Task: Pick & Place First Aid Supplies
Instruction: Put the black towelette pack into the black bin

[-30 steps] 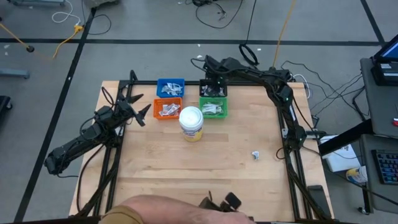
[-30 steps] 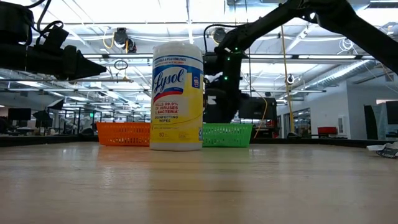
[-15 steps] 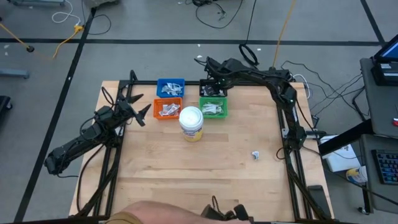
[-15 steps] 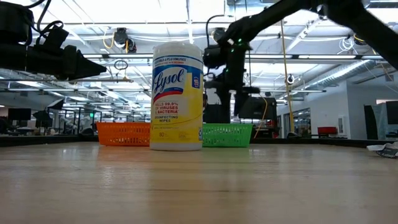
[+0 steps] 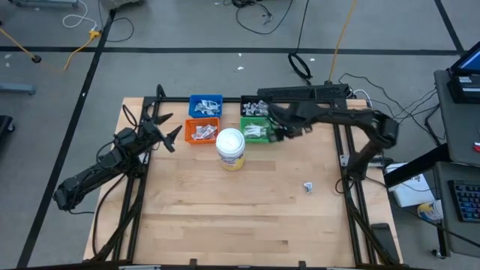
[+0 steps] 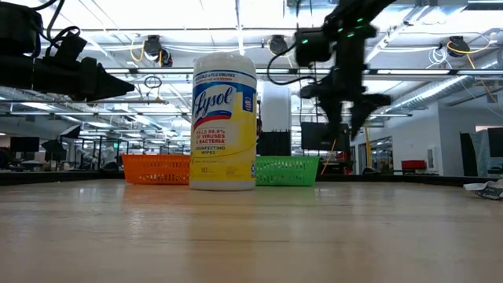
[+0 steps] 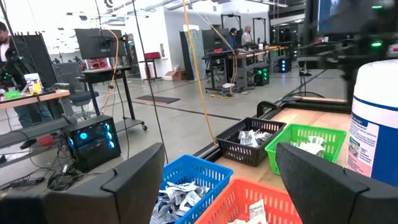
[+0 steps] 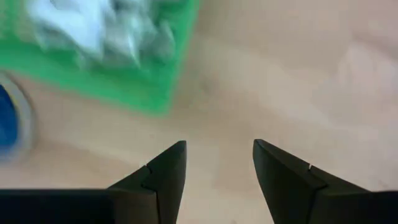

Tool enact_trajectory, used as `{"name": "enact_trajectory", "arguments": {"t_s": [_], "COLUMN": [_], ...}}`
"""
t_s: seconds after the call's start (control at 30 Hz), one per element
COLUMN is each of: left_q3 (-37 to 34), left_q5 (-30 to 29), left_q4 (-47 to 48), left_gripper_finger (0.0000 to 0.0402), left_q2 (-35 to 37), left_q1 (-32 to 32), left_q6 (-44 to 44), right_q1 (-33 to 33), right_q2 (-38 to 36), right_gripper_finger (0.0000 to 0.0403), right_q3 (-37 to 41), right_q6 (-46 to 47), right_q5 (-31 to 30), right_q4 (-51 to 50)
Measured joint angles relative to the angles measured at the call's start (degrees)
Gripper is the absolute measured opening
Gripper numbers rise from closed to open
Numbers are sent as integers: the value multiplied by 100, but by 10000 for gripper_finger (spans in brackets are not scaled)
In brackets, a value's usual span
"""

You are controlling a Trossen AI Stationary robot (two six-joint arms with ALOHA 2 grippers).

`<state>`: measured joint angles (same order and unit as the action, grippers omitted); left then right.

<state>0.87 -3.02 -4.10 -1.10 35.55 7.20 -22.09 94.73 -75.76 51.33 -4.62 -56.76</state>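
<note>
I had the right gripper (image 8: 214, 165) spread empty beside the green bin (image 5: 257, 132). The lone packet (image 5: 307, 186) lay well apart on the table: light, flimsy; I'd pinch its edges.

Jar (image 5: 230, 148) stood as the one tall obstacle, touching or just in front of the orange bin (image 5: 202, 132) and green bin (image 5: 257, 132). Desk (image 5: 247, 217) in front of the jar lay open, save one packet (image 5: 307, 186) far to its front-right.
</note>
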Motion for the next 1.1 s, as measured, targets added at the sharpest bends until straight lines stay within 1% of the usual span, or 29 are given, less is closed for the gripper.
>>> {"name": "enact_trajectory", "arguments": {"t_s": [0.23,0.4,0.5,0.63,0.77,0.9,1.1], "left_q3": [2,0,0,1,-1,2,1], "left_q5": [2,2,2,2,2,2,2], "left_q4": [0,0,0,0,0,0,0], "left_gripper_finger": [310,310,310,310,310,310,310], "left_q2": [-1,0,0,-2,-1,-2,-1], "left_q1": [0,0,0,0,-2,0,0], "left_q6": [0,0,0,0,0,0,0], "right_q1": [983,1729,2160,2703,3116,3310,3482], "right_q2": [-1069,-1586,-1832,-2011,-2027,-1950,-1946], "right_gripper_finger": [177,177,177,173,172,171,171], "right_q3": [1382,2096,2437,2768,2960,3183,3585], "right_q6": [1025,1801,2192,2559,2759,2752,2776], "right_q5": [24,45,243,480,496,628,647], "right_q4": [11,16,24,40,123,509,1219]}}
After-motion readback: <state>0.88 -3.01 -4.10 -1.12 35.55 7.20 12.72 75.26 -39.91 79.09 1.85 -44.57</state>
